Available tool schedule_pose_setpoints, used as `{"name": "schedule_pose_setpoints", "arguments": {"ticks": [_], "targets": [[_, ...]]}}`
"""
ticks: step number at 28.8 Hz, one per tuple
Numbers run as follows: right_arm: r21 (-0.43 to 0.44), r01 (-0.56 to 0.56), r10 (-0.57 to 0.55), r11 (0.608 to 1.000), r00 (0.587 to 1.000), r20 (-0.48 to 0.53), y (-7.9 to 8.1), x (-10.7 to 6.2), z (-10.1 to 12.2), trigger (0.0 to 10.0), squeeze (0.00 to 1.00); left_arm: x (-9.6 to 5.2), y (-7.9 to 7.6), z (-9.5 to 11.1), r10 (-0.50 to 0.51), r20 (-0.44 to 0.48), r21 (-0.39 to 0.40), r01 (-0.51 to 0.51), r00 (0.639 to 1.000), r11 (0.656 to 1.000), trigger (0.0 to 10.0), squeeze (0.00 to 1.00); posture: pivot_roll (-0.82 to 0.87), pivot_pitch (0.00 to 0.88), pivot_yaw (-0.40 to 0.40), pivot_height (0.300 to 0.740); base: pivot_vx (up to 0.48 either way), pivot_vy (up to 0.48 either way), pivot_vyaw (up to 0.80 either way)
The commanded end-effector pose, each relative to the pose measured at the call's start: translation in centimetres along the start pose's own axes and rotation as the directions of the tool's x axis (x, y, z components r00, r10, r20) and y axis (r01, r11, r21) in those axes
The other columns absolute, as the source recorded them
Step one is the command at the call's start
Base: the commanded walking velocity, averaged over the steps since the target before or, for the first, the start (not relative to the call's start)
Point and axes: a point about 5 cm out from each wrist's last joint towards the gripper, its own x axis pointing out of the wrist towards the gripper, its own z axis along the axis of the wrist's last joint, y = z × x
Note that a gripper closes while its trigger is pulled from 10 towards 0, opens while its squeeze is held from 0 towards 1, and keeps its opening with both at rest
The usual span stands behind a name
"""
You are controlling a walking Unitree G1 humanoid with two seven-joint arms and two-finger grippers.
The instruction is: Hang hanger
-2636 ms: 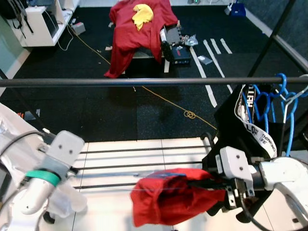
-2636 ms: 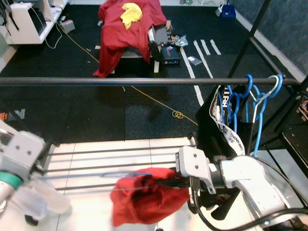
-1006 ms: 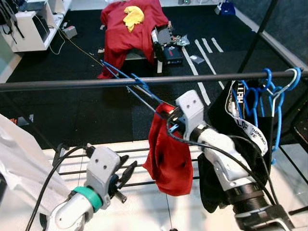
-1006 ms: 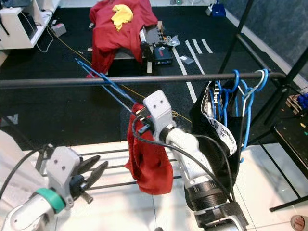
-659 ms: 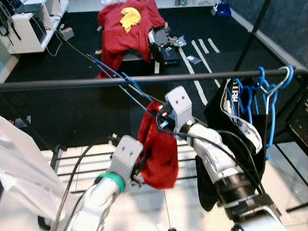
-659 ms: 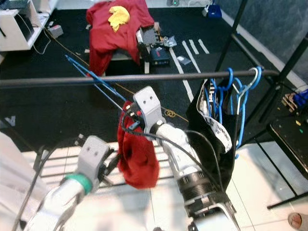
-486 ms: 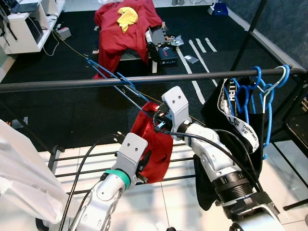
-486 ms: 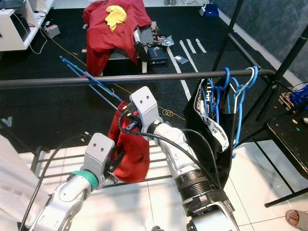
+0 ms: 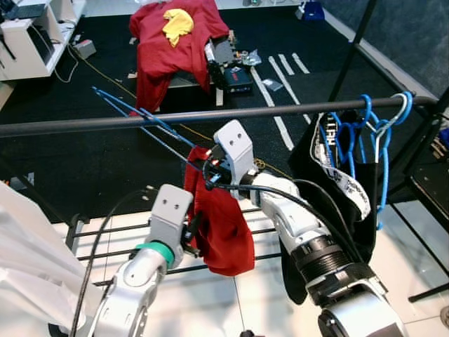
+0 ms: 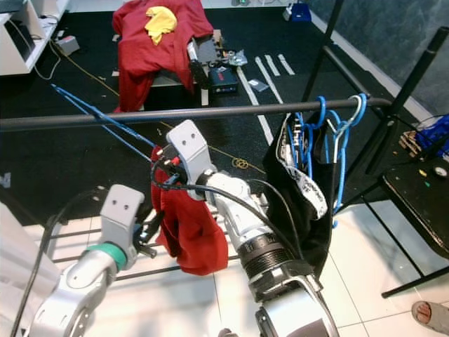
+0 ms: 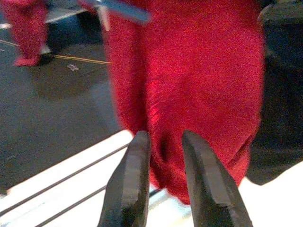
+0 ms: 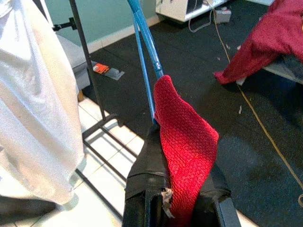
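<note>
Overhead, a long dark metal clothes rail runs across the scene from left to right. At its right end hang several blue and white plastic hangers and a black garment with a white strip of printed letters too small and folded to read. The right hand is clamped on a red knitted garment and the thin blue wire hanger carrying it, just below the rail's middle; the hanger's arms slant up to the far left, crossing the rail. The left hand sits at the garment's near lower edge, its fingers slightly apart and touching the cloth. Left of the hanger the rail is bare. White fabric hangs near left. Over a low table on the far dark floor lies another red garment with a yellow cloth on top.
</note>
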Motion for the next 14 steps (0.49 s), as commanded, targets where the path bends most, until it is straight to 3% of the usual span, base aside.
{"name": "schedule_pose_setpoints", "arguments": {"ticks": [1, 5, 8, 14], "targets": [[-0.055, -0.030, 0.033, 0.998, 0.998, 0.060, 0.4, 0.7, 1.6, 10.0, 0.00, -1.0, 1.5, -0.3, 0.071, -0.014, 0.066, -0.070, 0.997, 0.995, 10.0, 0.00, -0.06, 0.136, 0.038, 0.740, 0.000, 0.000, 0.00], [-0.075, -0.057, 0.063, 0.996, 0.995, 0.071, 0.6, 1.2, 2.1, 10.0, 0.00, -2.7, 2.8, -1.2, 0.096, -0.053, 0.079, -0.092, 0.994, 0.993, 10.0, 0.00, -0.04, 0.130, 0.031, 0.740, 0.000, 0.000, 0.00], [-0.024, -0.087, 0.089, 0.996, 0.991, 0.101, 1.1, 1.7, 2.4, 10.0, 0.00, -3.9, 3.3, -2.4, 0.137, -0.088, 0.031, -0.135, 0.987, 0.990, 10.0, 0.00, -0.02, 0.126, 0.022, 0.740, 0.000, 0.000, 0.00], [0.006, -0.120, 0.118, 0.993, 0.986, 0.120, 1.9, 2.9, 2.8, 10.0, 0.00, -3.9, 2.4, -2.3, 0.155, -0.076, 0.060, -0.151, 0.985, 0.987, 10.0, 0.00, 0.02, 0.122, -0.007, 0.740, 0.000, 0.000, 0.00]]}}
